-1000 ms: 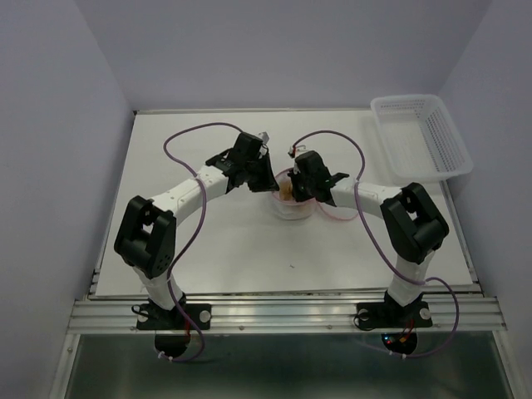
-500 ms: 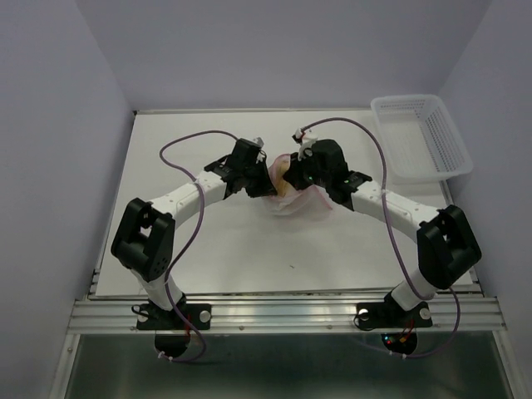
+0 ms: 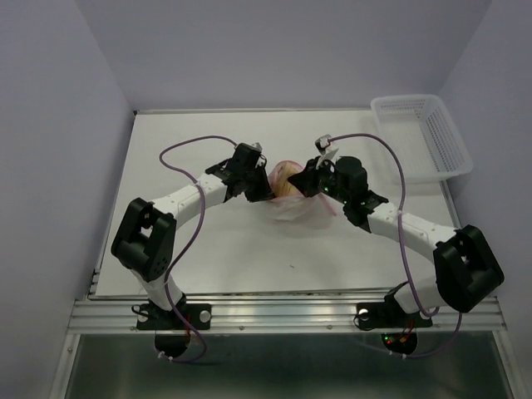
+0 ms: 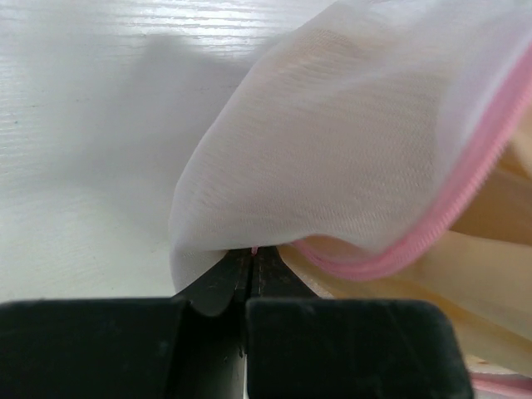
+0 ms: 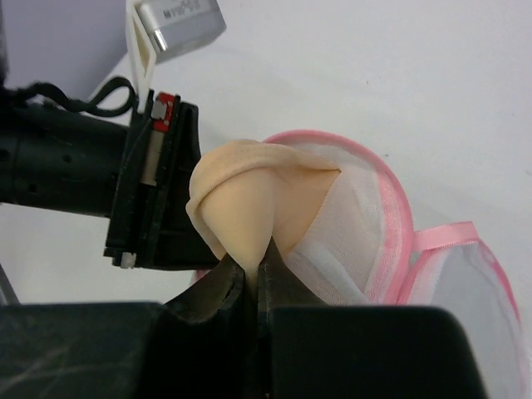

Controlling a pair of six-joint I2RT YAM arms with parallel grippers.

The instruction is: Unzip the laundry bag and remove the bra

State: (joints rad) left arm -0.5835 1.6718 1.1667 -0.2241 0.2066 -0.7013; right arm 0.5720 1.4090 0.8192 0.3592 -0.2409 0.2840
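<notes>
Peach bra point(image 5: 249, 195) sticks up out of the open bag point(image 5: 357, 224), and we pinch a fold of it in our right gripper point(image 5: 256, 270), jaws closed tight on the fabric. Our left gripper point(image 4: 252, 262) is clamped on the bag's white mesh just beside the pink zipper rim point(image 4: 465, 191). We hold the bag near the middle of the table point(image 3: 208, 249), between our two arms.

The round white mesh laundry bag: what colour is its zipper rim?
Pink; the zipper rim shows best in the right wrist view.
</notes>
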